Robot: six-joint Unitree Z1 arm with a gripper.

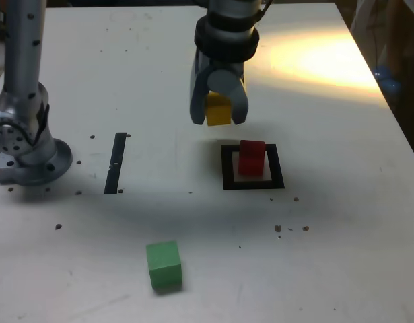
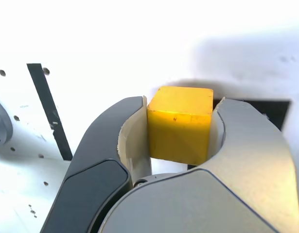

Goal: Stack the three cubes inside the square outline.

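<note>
White table (image 1: 341, 222) fills exterior view. Arm base (image 1: 25, 145) at far left of that view. Gripper (image 1: 219, 111) hangs above table, fingers clamped on yellow cube (image 1: 218, 109), cube off surface. Square outline (image 1: 252, 167) just right of and nearer than gripper. Red cube (image 1: 252, 158) stands inside outline, seemingly toward its far edge. Green cube (image 1: 164, 265) near front, well apart. Thin black strip (image 1: 116, 163) left of outline.
</note>
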